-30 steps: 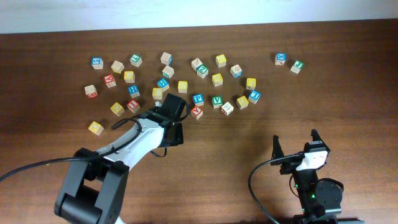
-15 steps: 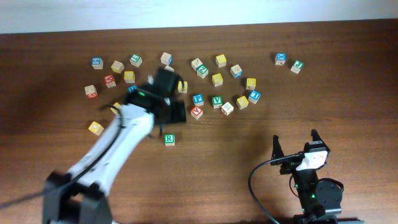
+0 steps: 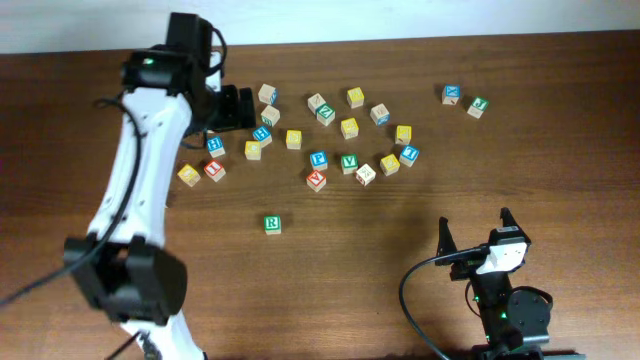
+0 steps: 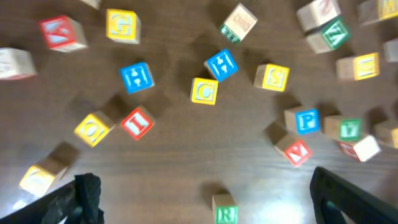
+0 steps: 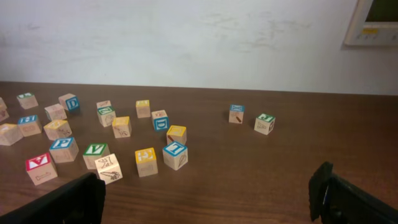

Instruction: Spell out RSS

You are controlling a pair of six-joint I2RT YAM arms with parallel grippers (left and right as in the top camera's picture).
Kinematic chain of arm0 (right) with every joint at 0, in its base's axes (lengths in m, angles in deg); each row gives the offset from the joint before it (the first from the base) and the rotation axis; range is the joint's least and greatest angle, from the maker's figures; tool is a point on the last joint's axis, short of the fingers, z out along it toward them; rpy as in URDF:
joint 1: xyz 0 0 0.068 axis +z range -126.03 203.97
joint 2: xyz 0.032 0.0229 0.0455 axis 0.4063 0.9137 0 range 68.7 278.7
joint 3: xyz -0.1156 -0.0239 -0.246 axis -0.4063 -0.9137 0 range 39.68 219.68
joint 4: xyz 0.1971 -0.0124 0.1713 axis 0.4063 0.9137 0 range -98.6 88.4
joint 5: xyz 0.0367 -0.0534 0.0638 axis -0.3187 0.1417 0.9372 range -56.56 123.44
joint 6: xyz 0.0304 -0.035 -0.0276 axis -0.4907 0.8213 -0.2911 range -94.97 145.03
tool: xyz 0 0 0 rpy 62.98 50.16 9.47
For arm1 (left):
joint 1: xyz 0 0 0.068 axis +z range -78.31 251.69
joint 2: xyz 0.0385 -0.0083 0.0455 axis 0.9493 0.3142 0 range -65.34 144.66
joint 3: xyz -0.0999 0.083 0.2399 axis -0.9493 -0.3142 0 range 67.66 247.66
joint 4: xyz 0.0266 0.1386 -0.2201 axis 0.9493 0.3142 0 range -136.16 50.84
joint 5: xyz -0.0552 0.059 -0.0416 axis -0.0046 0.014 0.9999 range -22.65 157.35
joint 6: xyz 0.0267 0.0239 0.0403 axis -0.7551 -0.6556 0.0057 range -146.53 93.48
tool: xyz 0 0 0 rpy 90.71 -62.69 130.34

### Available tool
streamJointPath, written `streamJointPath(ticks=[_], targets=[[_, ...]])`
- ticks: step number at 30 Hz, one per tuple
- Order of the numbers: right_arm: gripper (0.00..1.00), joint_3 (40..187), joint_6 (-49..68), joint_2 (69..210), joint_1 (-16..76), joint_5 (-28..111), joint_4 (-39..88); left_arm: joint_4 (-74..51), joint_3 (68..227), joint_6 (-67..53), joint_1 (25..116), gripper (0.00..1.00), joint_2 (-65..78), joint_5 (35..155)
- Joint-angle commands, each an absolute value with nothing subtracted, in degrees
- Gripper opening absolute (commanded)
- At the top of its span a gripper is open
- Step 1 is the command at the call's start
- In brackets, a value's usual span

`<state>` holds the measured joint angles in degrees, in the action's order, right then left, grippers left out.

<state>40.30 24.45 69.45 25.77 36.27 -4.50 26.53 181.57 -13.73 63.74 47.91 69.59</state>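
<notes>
Green R cube (image 3: 272, 224) alone on the bare brown table (image 3: 380, 250), letter facing up, well apart from every other block. Beyond it, toward the wall, a loose scatter of letter cubes (image 3: 349, 128), nearest among them a red cube (image 3: 316, 180) off to the R cube's right. Yellow S cube (image 4: 272, 77) within that scatter, beyond the R cube and slightly to its right, lying flat with its letter up, near a blue H cube (image 4: 221, 64) but not touching it. Second S not legible anywhere; impossible to tell which of the other yellow blocks carries it. Left gripper (image 3: 238, 107) high over the scatter, beyond the R cube and a little to its left, fingers (image 4: 87, 198) spread wide with nothing between them. Right gripper (image 3: 474, 230) well to the right of the R cube, on the near side of the table, fingers (image 5: 84, 199) likewise parted and gripping nothing.
</notes>
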Motion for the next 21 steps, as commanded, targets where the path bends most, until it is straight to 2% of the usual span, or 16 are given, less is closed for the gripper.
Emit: streamJointPath(ticks=[1,4,11,21], targets=[[0.98,40.0,24.61,69.06,25.49,36.18,-4.26,25.26,182.25,-13.6,63.92,0.99,54.12,70.5],[0.98,40.0,24.61,69.06,25.49,36.18,-4.24,25.15,182.23,1.53,68.33,0.99,57.71,63.84],[0.98,40.0,24.61,69.06,25.49,36.18,-4.26,30.25,182.07,2.14,78.6,0.99,57.82,64.69],[0.98,40.0,24.61,69.06,25.49,36.18,-4.24,35.36,182.03,6.71,76.42,0.99,58.47,66.94]])
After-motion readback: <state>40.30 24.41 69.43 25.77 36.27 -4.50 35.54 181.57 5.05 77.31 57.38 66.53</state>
